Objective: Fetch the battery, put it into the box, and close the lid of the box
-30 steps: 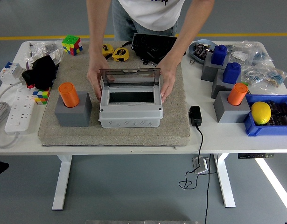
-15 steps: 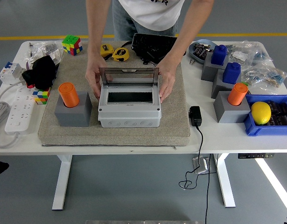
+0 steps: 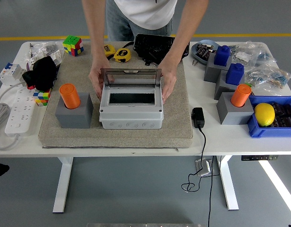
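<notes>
A grey box point(image 3: 131, 109) with its clear lid point(image 3: 130, 77) raised stands on the beige mat point(image 3: 117, 132) in the middle of the table. A person at the far side holds the box with one hand point(image 3: 99, 78) on its left side and the other hand point(image 3: 167, 80) on its right. An orange cylindrical battery point(image 3: 69, 95) stands upright in a grey block point(image 3: 74, 113) left of the box. A second orange battery point(image 3: 241, 95) sits in a grey block point(image 3: 233, 111) at the right. Only the black tips of the robot hands are in view, at the left and right edges.
Blue batteries point(image 3: 222, 55) in grey blocks stand at the back right. A blue bin point(image 3: 273, 130) holds a yellow lemon point(image 3: 264, 114). A black adapter point(image 3: 198, 117) with its cable lies right of the mat. A power strip point(image 3: 21, 111), cubes point(image 3: 73, 45) and tape measures point(image 3: 121, 55) lie left and behind.
The person has shifted the box slightly left and squared it on the mat; the hands stay on its sides. Nothing else has moved.
</notes>
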You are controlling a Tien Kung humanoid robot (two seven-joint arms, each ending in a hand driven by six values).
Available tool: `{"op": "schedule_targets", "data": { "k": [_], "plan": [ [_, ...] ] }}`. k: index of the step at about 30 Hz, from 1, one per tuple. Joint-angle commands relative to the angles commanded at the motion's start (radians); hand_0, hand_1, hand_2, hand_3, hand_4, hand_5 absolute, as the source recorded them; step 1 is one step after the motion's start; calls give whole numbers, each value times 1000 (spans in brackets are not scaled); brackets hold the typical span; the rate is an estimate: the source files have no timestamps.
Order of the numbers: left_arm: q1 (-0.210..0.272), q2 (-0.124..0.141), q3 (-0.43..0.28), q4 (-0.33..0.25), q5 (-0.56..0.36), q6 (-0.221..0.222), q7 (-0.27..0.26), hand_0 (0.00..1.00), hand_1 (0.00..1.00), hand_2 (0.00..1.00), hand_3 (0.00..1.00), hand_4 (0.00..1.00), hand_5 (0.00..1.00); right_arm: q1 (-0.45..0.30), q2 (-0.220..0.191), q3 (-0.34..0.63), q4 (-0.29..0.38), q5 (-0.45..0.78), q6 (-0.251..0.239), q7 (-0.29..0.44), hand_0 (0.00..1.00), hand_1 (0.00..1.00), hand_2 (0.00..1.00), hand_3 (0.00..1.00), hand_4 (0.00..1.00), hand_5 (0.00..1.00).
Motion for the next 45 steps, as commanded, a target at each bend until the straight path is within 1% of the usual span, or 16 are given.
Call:
{"op": "schedule_targets", "data": {
  "k": [19,24,25,36,37,40,43,44,45],
  "plan": [
    [0,2,-1,0,4,-2,0,823,826,783,780,998,931,-1,3,4,0,-2,1,1,866,798,747,778,998,998],
    [-2,1,0,1,6,-8,-3,823,827,786,784,998,923,0,3,4,0,-2,1,1,866,798,747,778,998,998],
    [-1,2,0,0,8,-10,-2,825,829,789,792,998,893,0,2,5,0,-3,1,1,866,798,747,778,998,998],
    [0,2,-3,2,24,-18,2,824,830,789,805,998,883,-1,2,7,0,-4,0,2,866,798,748,778,998,998],
    [0,3,-4,1,35,-18,4,838,875,839,844,998,771,0,2,10,0,-6,0,2,866,798,747,778,998,998],
    [0,3,-7,-4,86,-17,16,838,875,839,844,998,771,-1,3,10,0,-6,0,2,866,798,747,778,998,998],
    [1,2,-7,-5,113,-22,22,838,875,839,844,998,771,-2,4,11,0,-6,0,3,866,798,747,778,998,998],
    [1,2,-7,-5,117,-23,22,917,941,898,869,998,705,-2,4,11,0,-5,1,3,867,798,748,779,998,998],
    [2,2,-7,-4,120,-25,22,917,941,898,869,998,705,-3,4,11,0,-5,1,3,867,798,748,779,998,998]
  ]
}}
